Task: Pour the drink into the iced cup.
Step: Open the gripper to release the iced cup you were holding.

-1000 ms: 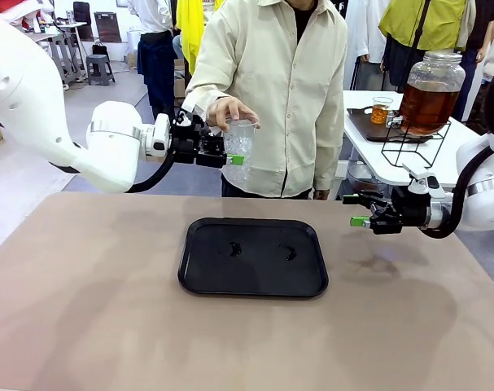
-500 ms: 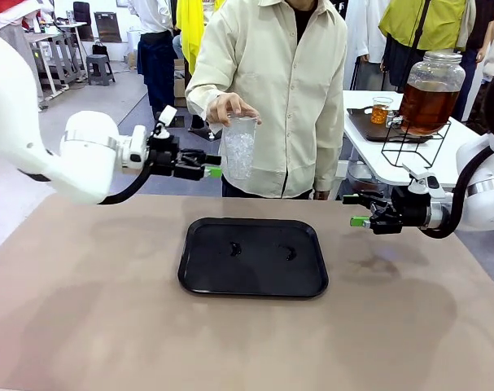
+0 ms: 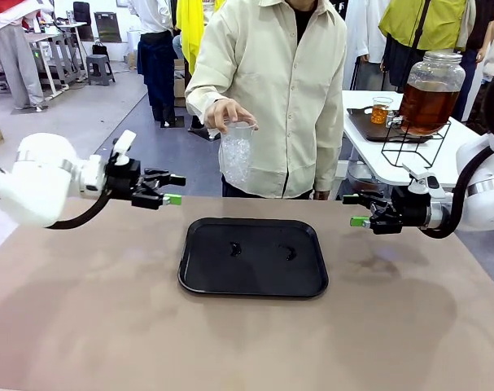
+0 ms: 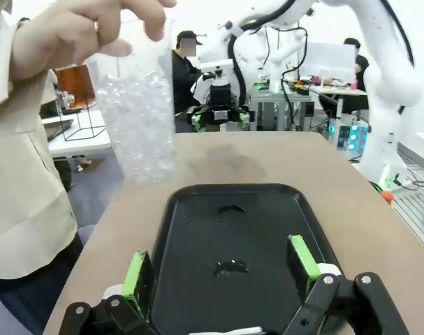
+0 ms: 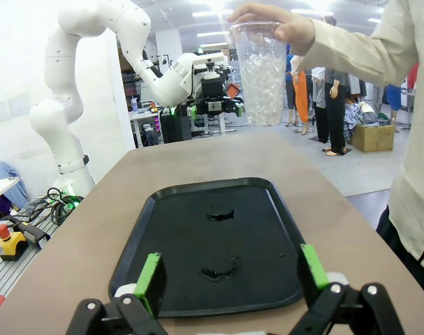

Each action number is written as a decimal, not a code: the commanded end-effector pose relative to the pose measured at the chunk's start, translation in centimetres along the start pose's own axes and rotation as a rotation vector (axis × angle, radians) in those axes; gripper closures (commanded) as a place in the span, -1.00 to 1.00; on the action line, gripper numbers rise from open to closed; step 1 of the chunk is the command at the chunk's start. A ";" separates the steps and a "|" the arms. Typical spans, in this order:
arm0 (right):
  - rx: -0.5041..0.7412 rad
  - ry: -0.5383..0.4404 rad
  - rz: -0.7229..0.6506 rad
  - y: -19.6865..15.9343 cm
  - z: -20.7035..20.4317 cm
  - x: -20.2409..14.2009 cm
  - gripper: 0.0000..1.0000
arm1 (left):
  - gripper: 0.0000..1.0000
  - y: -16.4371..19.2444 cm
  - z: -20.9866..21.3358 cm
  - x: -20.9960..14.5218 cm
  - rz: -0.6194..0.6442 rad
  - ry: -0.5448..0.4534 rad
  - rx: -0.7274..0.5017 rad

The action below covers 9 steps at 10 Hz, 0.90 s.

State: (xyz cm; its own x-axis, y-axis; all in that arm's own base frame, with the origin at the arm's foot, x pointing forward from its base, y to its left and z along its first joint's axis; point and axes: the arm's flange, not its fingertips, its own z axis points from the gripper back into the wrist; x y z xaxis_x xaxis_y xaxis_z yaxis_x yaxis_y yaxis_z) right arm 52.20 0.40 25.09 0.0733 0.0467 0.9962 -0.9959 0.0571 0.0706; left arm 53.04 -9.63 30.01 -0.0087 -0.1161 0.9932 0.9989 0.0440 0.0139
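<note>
Clear iced cup (image 3: 236, 151) hangs from the person's hand (image 3: 225, 112) above the black tray's (image 3: 253, 284) far edge, flanked by the empty, spread-jawed left gripper (image 3: 172, 188) and right gripper (image 3: 354, 210).

I am working in what looks like a robotics lab or open demo hall. Another white robot arm (image 4: 379, 63) stands beside workbenches (image 4: 323, 91) crowded with equipment, cables (image 5: 51, 202) trail across a grey floor (image 3: 92, 114), and several people (image 3: 15, 57) stand at tables in the background.
</note>
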 end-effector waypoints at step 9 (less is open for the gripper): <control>0.001 0.000 0.006 0.0 0.0 0.3 -1.00 | -1.00 -0.6 2.0 -1.5 -0.006 -0.013 -0.029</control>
State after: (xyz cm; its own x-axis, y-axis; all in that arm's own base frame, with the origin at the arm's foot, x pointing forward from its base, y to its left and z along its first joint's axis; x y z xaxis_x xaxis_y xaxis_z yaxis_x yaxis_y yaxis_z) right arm 52.20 0.40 25.09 0.0733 0.0467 0.9962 -0.9959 0.0572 0.0706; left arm 52.37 -7.38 28.36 -0.0142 -0.1004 0.9948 0.9999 0.0026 0.0146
